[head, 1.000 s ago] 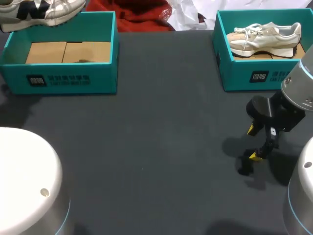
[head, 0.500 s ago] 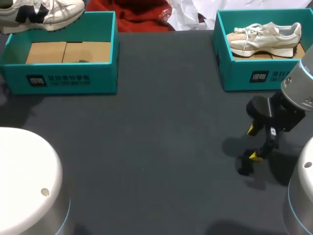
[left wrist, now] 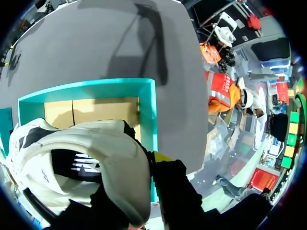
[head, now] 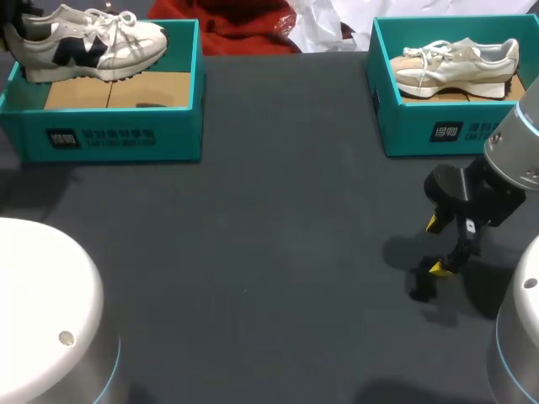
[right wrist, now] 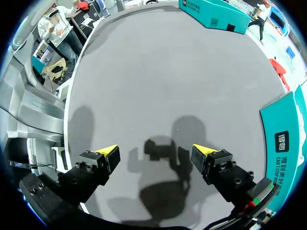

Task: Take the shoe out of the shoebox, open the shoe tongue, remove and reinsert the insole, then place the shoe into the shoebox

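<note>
Gripping the shoe (head: 93, 42) by its heel with the left end effector (left wrist: 152, 158), just above the shoebox (head: 109, 139) in the upper left of the frame. Seemingly on the last step, returning the shoe to the shoebox. Hovering the right end effector (head: 440, 246) wide apart, holding nothing, low over the table (head: 278, 219) at lower right.

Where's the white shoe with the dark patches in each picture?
Head view: the shoe is at the far left, over the left teal box.
Left wrist view: the shoe is big and close, against the left fingers, above that box.
Right wrist view: not in it.
Shared landmark: the teal box with cardboard inside.
</note>
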